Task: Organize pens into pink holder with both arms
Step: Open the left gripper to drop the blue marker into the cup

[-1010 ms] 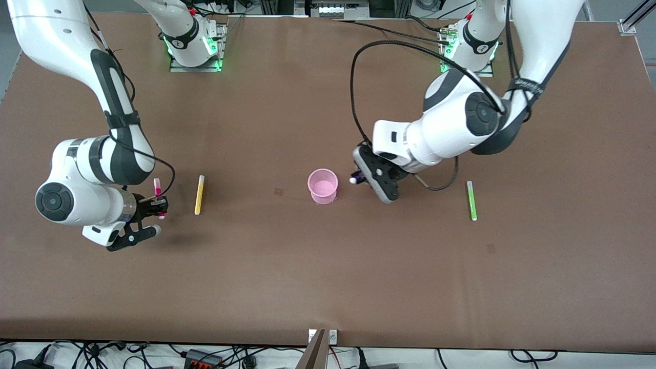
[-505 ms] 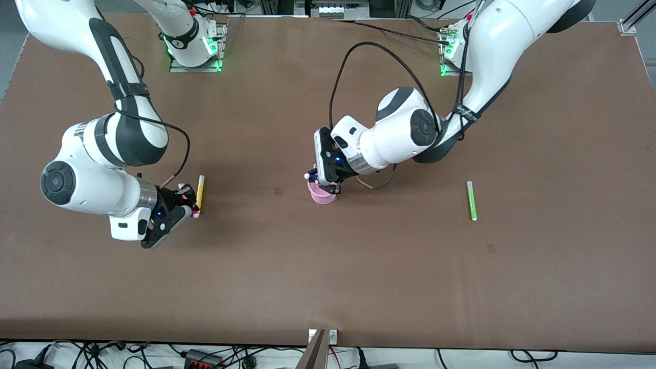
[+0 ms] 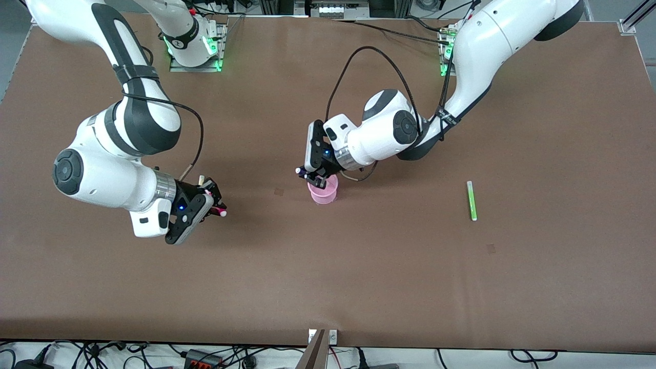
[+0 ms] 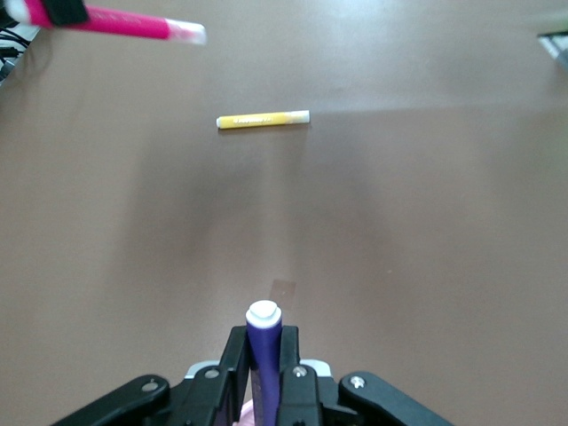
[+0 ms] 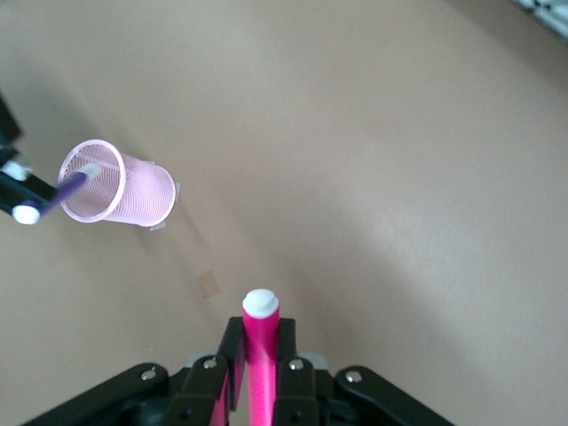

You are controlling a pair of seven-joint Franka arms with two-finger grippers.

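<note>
The pink holder [image 3: 325, 192] stands mid-table and also shows in the right wrist view [image 5: 120, 185]. My left gripper [image 3: 309, 177] is shut on the blue-purple pen [image 3: 302, 173] right over the holder's rim. The pen is tilted, with its lower end at the holder's mouth [image 5: 62, 191]. It stands between the left gripper's [image 4: 264, 346] fingers. My right gripper [image 3: 212, 206] is shut on the magenta pen [image 3: 218, 210], above the table toward the right arm's end. That pen shows between my right gripper's [image 5: 261, 342] fingers [image 5: 261, 355]. The yellow pen [image 4: 263, 119] lies on the table, mostly hidden under the right hand [image 3: 201, 179].
The green pen [image 3: 471, 200] lies on the brown table [image 3: 389, 266] toward the left arm's end, at about the holder's distance from the front camera. The left arm's black cable [image 3: 369, 66] loops above its wrist.
My right gripper has moved toward the holder with the magenta pen and now covers most of the yellow pen. My left gripper has gone from beside the holder to over its rim.
</note>
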